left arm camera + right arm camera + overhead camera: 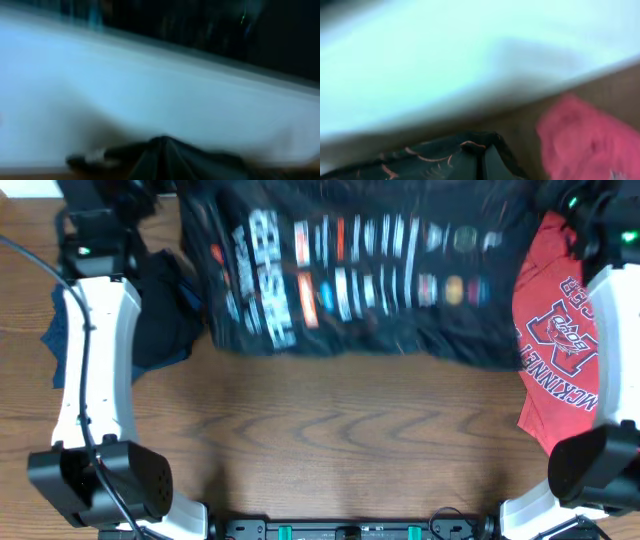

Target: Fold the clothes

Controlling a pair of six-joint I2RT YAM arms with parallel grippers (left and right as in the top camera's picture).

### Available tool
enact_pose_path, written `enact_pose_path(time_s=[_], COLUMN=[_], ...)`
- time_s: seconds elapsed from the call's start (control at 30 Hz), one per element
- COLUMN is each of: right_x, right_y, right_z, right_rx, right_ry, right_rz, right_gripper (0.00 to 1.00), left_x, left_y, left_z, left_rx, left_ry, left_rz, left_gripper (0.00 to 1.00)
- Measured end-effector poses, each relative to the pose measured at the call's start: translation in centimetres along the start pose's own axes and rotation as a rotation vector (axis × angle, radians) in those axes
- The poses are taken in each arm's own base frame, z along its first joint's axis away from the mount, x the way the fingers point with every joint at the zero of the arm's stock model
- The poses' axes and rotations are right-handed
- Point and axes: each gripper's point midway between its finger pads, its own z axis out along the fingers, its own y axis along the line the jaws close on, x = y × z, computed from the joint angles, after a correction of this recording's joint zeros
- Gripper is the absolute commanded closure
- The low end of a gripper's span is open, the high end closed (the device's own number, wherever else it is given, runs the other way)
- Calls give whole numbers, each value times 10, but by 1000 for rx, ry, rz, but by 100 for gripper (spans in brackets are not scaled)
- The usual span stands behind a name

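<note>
The black jersey (360, 280) with white block lettering and orange marks hangs spread across the far side of the table, blurred by motion. My left gripper (165, 200) is at its top left corner and my right gripper (550, 202) at its top right corner; both are beyond the top edge of the overhead view. In the left wrist view a peak of black cloth (165, 152) sits pinched at the jaws. In the right wrist view black cloth with thin pale lines (470, 152) is pinched the same way. Both grippers are shut on the jersey.
A red T-shirt (555, 330) with white lettering lies at the right, also in the right wrist view (585, 140). A dark garment (160, 310) and a blue one (58, 330) lie at the left. Bare wood table (340, 440) in front.
</note>
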Motion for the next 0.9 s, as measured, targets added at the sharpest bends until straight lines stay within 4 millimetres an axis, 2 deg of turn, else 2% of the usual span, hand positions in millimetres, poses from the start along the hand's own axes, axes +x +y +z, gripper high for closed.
enact_pose_path(time_s=[0.03,0.07,0.13,0.2,0.23,0.27,0.33,0.53,0.6,0.63,0.7,0.77,0.9], right_x=[-24,-40,-63,-72,-71,-65,-43,51,78,85,103,112,113], right_y=[10,17,27,31,31,29,20,-33,-49,-53,-62,-67,-69], right_z=[-11,-21,-43,-63,-70,-74,-78,-74,-75,-76,-79,-83,-84], right_rx=[-22,-34,-48,-43,-35,-23,18,235,298,314,347,365,373], right_ry=[-57,-92,-134,-137,-121,-93,3,371,477,504,570,607,617], right_rz=[-2,-5,-12,-21,-27,-36,-53,-78,-91,-96,-106,-109,-126], right_gripper=[99,99,99,99,99,99,99,99,99,99,99,99,99], left_x=[-22,-41,-73,-86,-81,-73,-42,96,130,144,163,175,179], left_y=[-5,-10,-23,-36,-39,-43,-45,-39,-41,-43,-46,-47,-46], left_z=[-5,-11,-28,-46,-51,-59,-71,-104,-115,-119,-125,-129,-128], left_rx=[7,15,29,47,49,49,35,-32,-29,-21,-6,3,17], left_ry=[-46,-85,-127,-108,-73,-19,126,662,792,841,910,951,953], left_rz=[1,5,13,6,-7,-28,-93,-254,-268,-267,-258,-250,-222], left_gripper=[94,94,94,94,94,94,94,94,94,94,94,94,94])
